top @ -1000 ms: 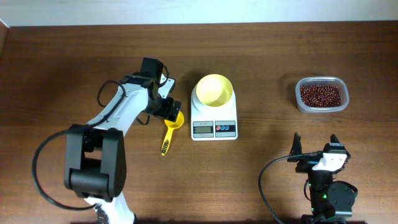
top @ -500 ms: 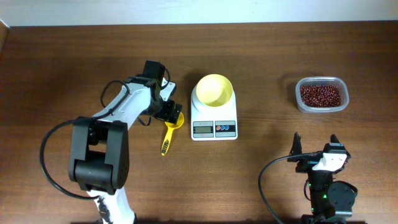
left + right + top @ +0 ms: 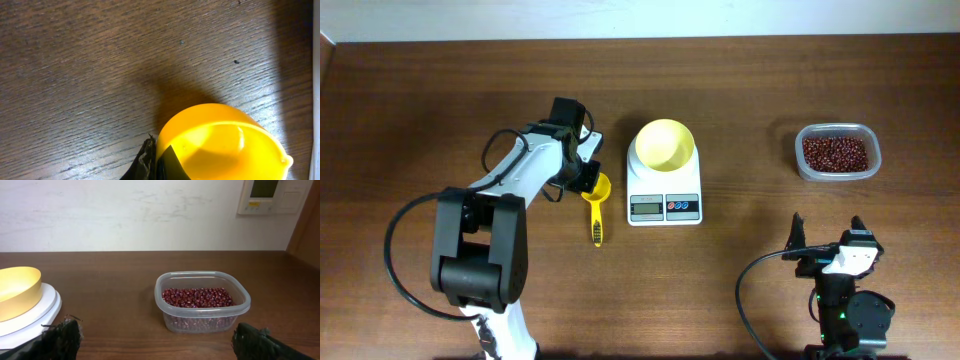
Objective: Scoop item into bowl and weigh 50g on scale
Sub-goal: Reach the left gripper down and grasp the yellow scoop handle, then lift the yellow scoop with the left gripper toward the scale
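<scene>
The beans [image 3: 836, 152] fill a clear tub [image 3: 804, 168] at the right; the right wrist view shows the beans [image 3: 197, 297] just ahead. The pale yellow bowl [image 3: 665, 143] sits empty on the white scale [image 3: 664, 192]. A bright yellow scoop [image 3: 599, 200] lies left of the scale, handle toward the front edge. My left gripper [image 3: 588, 180] is shut on the rim of its cup. In the left wrist view one dark finger is inside the scoop [image 3: 220, 145] and one outside. My right gripper [image 3: 828, 226] stands open and empty near the front right.
The bowl [image 3: 17, 292] and scale [image 3: 30, 317] show at the left edge of the right wrist view, the tub [image 3: 202, 322] in its centre. A pale wall runs behind the table's far edge.
My left gripper has shut on the scoop's cup. The scoop has swung, its handle now pointing straight toward the front edge. The right arm has not moved.
</scene>
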### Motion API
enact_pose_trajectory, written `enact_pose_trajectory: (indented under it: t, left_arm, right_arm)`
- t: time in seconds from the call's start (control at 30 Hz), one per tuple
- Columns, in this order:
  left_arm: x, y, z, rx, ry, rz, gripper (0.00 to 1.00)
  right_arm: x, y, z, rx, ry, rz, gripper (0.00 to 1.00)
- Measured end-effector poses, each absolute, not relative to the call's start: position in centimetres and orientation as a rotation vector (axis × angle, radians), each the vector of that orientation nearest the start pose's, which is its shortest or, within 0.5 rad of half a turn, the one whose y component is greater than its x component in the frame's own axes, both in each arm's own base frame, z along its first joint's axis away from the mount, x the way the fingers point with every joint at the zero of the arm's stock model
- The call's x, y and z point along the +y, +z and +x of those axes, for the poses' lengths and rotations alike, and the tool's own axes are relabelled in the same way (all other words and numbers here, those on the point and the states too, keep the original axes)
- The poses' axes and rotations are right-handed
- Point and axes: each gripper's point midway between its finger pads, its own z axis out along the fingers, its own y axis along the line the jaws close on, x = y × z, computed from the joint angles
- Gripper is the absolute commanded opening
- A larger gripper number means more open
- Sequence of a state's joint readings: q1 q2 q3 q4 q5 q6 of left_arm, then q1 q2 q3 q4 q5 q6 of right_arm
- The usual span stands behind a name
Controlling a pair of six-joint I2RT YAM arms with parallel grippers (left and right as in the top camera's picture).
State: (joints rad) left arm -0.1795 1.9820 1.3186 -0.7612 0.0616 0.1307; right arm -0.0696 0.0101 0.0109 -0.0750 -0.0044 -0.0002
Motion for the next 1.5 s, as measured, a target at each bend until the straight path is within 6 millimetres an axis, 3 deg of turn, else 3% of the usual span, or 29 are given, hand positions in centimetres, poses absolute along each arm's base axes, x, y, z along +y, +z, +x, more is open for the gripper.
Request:
enact_pose_trajectory:
  t: [0.23,0.33,0.47,0.57,0.7,0.77,0.8,0.9,1.03,1.13,1.33,1.5]
  left_arm:
    - [-7.9,0.9,37.8,2.983,-0.098,0.472,0.0]
    - [-8.0,2.3,38.0,2.989,-0.098,0.473,0.0]
    - [-8.2,6.9,39.4,2.898,-0.109,0.356,0.0]
    - [-8.2,11.5,39.4,2.808,-0.128,0.265,0.0]
    - [-8.0,20.3,38.2,2.585,-0.155,0.223,0.0]
    - [-7.8,23.5,36.8,2.514,-0.164,0.217,0.0]
    - [-7.7,24.2,36.2,2.508,-0.164,0.217,0.0]
    - [-7.4,24.5,34.4,2.542,-0.163,0.218,0.0]
    - [-7.4,24.6,34.5,2.539,-0.176,0.178,0.0]
    - [-7.4,25.0,35.2,2.521,-0.258,-0.091,0.0]
    - [-6.8,24.8,35.1,2.444,-0.427,-0.807,0.0]
    - [-6.7,24.8,35.0,2.397,-0.472,-0.98,0.0]
  right_arm:
    - [-1.6,15.8,24.6,1.644,-0.05,0.054,0.99]
    - [-1.6,15.8,24.6,1.644,-0.049,0.054,0.99]
    - [-1.6,15.8,24.6,1.644,-0.049,0.054,0.99]
    - [-1.6,15.8,24.6,1.644,-0.049,0.053,0.99]
    - [-1.6,15.8,24.6,1.644,-0.05,0.054,0.99]
    - [-1.6,15.8,24.6,1.644,-0.049,0.054,0.99]
    - [-1.6,15.8,24.6,1.644,-0.05,0.054,0.99]
    - [-1.6,15.8,24.6,1.644,-0.05,0.054,0.99]
    - [-1.6,15.8,24.6,1.644,-0.049,0.054,0.99]
    - [-1.6,15.8,24.6,1.644,-0.049,0.054,0.99]
    - [-1.6,15.8,24.6,1.644,-0.05,0.053,0.99]
    - [-1.6,15.8,24.6,1.644,-0.049,0.054,0.99]
